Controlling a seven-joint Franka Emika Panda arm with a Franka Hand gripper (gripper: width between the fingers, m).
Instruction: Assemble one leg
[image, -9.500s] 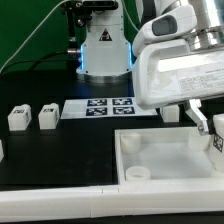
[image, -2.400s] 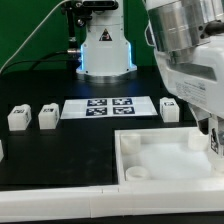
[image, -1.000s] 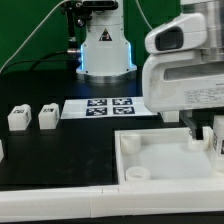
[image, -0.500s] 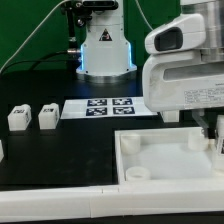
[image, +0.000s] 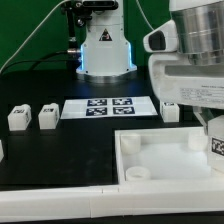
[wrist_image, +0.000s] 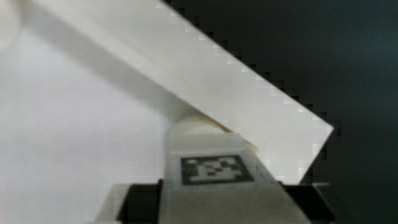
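My gripper (image: 216, 140) is at the exterior view's right edge, shut on a small white leg (image: 217, 148) with a black-and-white tag. It holds the leg over the near right corner of the large white tray-like part (image: 160, 160). In the wrist view the leg (wrist_image: 217, 165) sits tag up between the dark fingers (wrist_image: 146, 200) of my gripper (wrist_image: 217, 203), right beside the tray-like part's angled wall (wrist_image: 231, 80). Two more legs (image: 18, 117) (image: 46, 116) stand at the left, and one (image: 170, 108) stands by the arm.
The marker board (image: 110, 106) lies flat at the middle of the black table. The robot base (image: 105, 50) with its blue light stands behind it. A further white piece (image: 1, 150) shows at the left edge.
The arm's wrist has turned and the held leg has sunk slightly toward the tray-like part's right corner. The loose legs and the tray-like part have not moved.
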